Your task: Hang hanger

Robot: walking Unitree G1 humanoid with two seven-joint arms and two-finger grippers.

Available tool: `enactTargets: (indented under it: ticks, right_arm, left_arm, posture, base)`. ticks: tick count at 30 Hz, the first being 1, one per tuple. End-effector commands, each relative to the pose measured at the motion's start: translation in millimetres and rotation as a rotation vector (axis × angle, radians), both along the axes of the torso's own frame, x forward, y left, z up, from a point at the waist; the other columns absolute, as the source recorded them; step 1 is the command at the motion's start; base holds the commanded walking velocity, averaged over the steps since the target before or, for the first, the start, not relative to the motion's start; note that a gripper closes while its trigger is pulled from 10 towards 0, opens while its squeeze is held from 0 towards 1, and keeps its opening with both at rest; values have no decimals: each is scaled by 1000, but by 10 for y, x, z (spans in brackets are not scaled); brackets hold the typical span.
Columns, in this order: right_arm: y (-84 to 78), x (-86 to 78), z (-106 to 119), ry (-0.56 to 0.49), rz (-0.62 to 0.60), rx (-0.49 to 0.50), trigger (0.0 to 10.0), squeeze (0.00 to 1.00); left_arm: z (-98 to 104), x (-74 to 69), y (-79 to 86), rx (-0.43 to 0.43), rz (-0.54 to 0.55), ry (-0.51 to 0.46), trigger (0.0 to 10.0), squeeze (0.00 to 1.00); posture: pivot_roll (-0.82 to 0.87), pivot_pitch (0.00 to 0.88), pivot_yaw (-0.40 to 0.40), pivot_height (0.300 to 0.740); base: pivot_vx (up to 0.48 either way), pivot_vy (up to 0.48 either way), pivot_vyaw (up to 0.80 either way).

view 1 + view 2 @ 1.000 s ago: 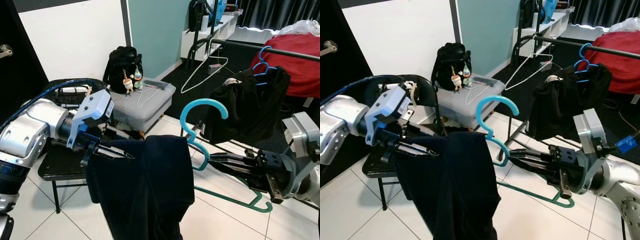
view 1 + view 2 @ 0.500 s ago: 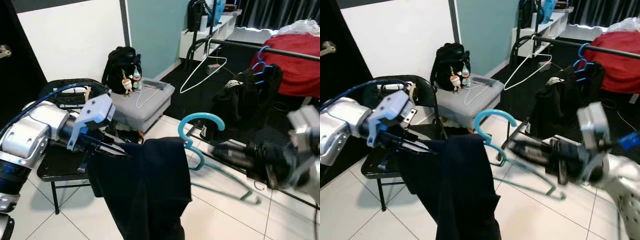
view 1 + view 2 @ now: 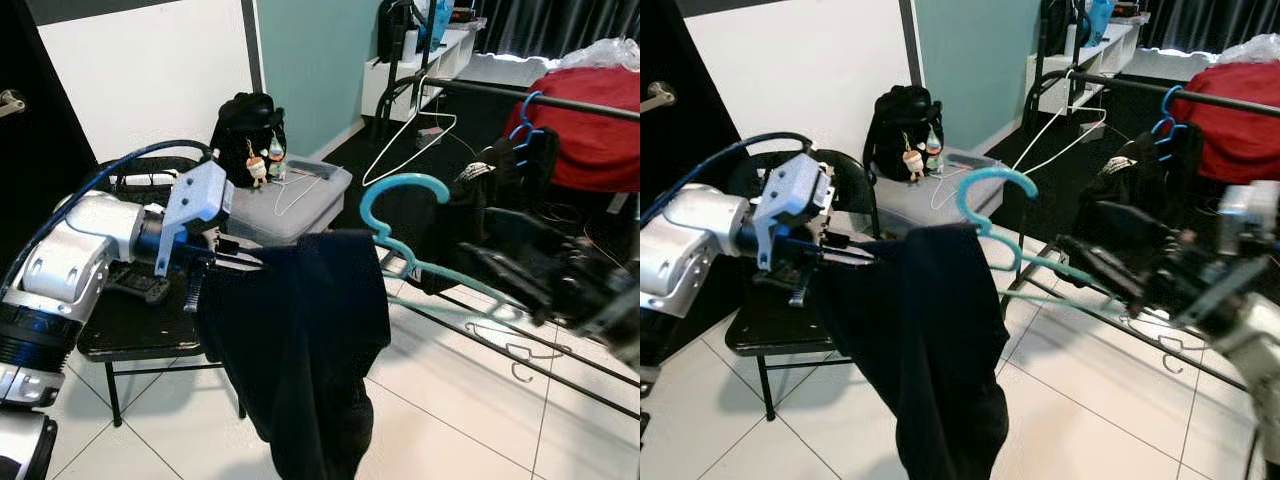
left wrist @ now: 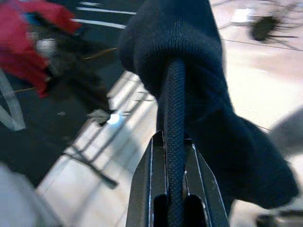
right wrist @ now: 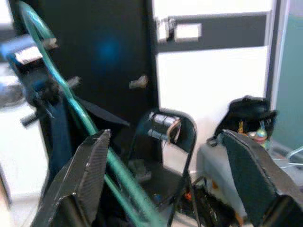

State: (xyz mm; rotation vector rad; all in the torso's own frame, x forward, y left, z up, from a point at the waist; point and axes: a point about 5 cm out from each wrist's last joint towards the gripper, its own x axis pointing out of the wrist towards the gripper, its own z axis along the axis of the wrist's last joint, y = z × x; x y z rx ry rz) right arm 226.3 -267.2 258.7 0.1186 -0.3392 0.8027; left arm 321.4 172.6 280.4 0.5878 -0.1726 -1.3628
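Note:
A teal plastic hanger carries a dark navy garment that hangs down toward the floor. My left gripper is shut on the garment's upper edge, above the chair. The right gripper is blurred and sits at the hanger's other end. In the right wrist view its fingers stand open, and the hanger's teal bar runs between them, close to one finger. The black clothes rail crosses the back right. It holds a blue hanger with black clothing and a white wire hanger.
A black folding chair stands under my left arm. Behind it are a grey storage box and a black backpack. A red cloth lies behind the rail. The rack's base bars run across the white tiled floor.
The left arm has lifted the hanger and garment higher and toward the rail. The right arm swung up and back and is now blurred, with its fingers apart around the bar.

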Motion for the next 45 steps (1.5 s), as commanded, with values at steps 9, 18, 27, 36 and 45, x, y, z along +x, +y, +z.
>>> enactTargets:
  ticks: [9, 18, 27, 36, 45]
  right_arm:
    - [254, -402, -191, 37, 188, 134, 10000, 1000]
    - [288, -316, -659, 196, 75, 165, 10000, 0]
    - [240, -201, -913, 317, -69, 80, 10000, 0]
    - [465, -166, -1018, 350, -6, 7, 10000, 0]
    - [669, -157, -798, 260, 149, 57, 10000, 0]
  left_arm:
    - [360, 163, 141, -175, 135, -146, 0, 0]
    - [515, 147, 96, -259, 76, -168, 0, 0]
    - [609, 104, 24, -322, 7, -183, 0, 0]
    - [754, 60, -78, -428, -45, -201, 0, 0]
    - [748, 23, -178, -450, -87, -188, 0, 0]
  posture:
    - [-209, 0, 58, 740]
    - [-200, 0, 64, 740]
    - [-203, 0, 72, 740]
    - [-206, 0, 80, 740]
    - [-207, 0, 79, 740]
  base:
    - [0, 0, 0]
    - [0, 0, 0]
    - [0, 0, 0]
    - [0, 0, 0]
    - [0, 0, 0]
